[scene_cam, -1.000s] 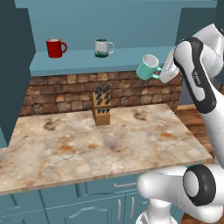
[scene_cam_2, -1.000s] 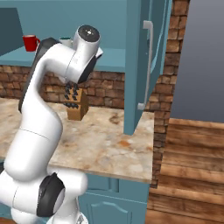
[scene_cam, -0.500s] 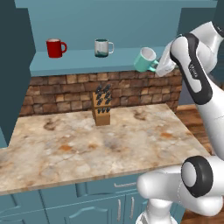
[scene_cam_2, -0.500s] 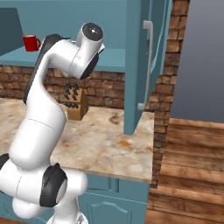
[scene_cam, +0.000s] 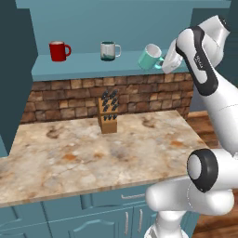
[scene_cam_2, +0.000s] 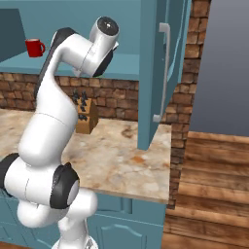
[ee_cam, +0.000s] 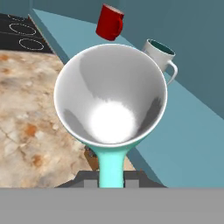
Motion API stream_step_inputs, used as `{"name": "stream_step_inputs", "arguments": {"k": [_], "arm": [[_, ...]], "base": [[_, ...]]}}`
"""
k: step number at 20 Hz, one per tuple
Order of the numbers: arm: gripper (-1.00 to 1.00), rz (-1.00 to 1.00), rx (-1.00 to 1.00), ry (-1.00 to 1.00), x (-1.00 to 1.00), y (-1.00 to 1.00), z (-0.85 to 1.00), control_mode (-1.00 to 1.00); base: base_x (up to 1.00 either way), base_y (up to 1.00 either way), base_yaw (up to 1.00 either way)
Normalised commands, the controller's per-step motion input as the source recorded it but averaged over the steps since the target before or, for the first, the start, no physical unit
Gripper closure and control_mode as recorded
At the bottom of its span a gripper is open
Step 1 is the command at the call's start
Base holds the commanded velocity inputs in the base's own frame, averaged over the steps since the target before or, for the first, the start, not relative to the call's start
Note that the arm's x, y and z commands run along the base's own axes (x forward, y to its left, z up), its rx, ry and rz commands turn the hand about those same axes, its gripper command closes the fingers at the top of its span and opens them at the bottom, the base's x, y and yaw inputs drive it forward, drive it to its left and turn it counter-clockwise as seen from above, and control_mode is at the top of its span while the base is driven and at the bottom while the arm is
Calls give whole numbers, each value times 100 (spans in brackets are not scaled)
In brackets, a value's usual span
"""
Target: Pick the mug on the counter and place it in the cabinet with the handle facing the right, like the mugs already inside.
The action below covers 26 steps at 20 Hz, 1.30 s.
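Had the mug (scene_cam: 149,57) in the air, tilted, mouth pointing up and right toward the gripper, just off the front edge of the cabinet (scene_cam: 121,18) shelf, right of the grey mug (scene_cam: 109,50). Gripper (scene_cam: 166,60) fingers pinched on the handle (ee_cam: 111,165); hand cam looked straight into the white lining, handle running down btw the tips. Red mug (scene_cam: 58,50) sat further left on the shelf, well apart.

Step in hand, imo: carry in and set down. Notes to self for doing it well:
- Needed to level the mug first; set down tilted as it was, it would land on its edge and tip over.
- Handle was on the gripper side, i.e. right, so orientation looked ok. Keep wrist yaw fixed.
- Go in w/ base above the shelf board, then lower. The lip could catch the base otherwise.
- Leave a gap to the grey mug, don't nudge it.
- Release only once base sits flat, back out to the right.

Counter (scene_cam: 69,153) below held the knife block (scene_cam: 108,116), not in the way.
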Motion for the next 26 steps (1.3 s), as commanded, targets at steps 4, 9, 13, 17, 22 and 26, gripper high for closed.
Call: {"name": "stream_step_inputs", "arguments": {"k": [4, 9, 13, 17, 22, 26], "arm": [[100, 4, 0, 2, 35, 1, 0, -100], [100, 3, 0, 3, 35, 4, -1, -100], [100, 1, -2, 0, 20, 9, 0, -100], [100, 0, -2, 0, 10, 4, -15, -100], [100, 0, -2, 0, 1, 0, -20, -100], [100, 0, -3, 0, 10, 0, -6, -100]], "base": [[0, 0, 0], [0, 0, 0], [0, 0, 0], [0, 0, 0], [0, 0, 0], [0, 0, 0]]}}
